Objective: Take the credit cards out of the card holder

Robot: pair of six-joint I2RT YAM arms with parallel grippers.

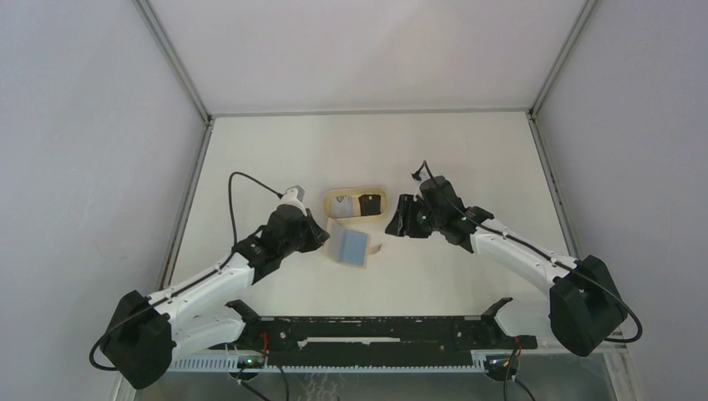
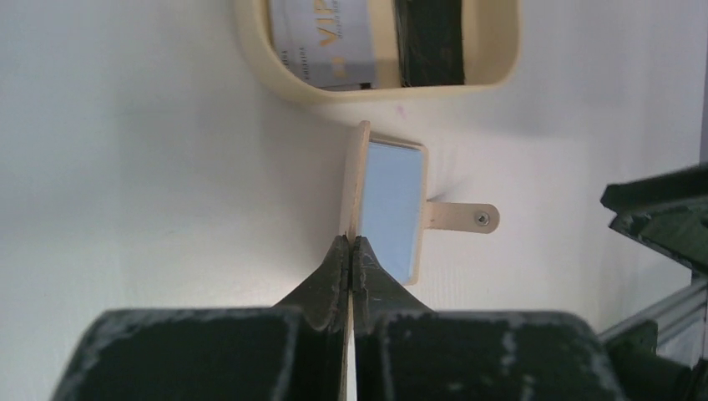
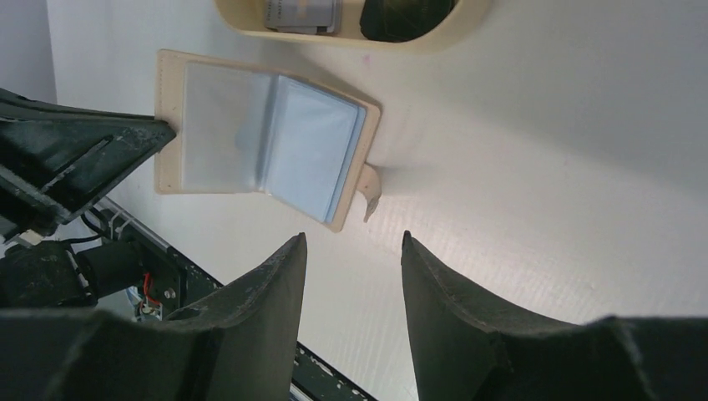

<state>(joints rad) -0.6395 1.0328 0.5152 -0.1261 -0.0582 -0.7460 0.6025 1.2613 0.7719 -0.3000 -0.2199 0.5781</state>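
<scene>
The tan card holder point(image 1: 346, 245) lies open on the table just in front of the tray, its grey-blue inside point(image 2: 391, 205) up and its snap tab point(image 2: 464, 218) sticking out. My left gripper point(image 2: 351, 243) is shut on the edge of one tan flap and holds it raised. In the right wrist view the holder point(image 3: 259, 138) shows clear pale sleeves; I cannot tell if a card is inside. A white credit card point(image 2: 321, 38) and a black credit card point(image 2: 430, 38) lie in the tray. My right gripper point(image 3: 353, 242) is open and empty, to the right of the holder.
The beige oval tray point(image 1: 356, 192) stands behind the holder; its rim also shows in the left wrist view point(image 2: 401, 92) and the right wrist view point(image 3: 417, 40). A black rail point(image 1: 376, 327) runs along the near table edge. Grey walls enclose the table.
</scene>
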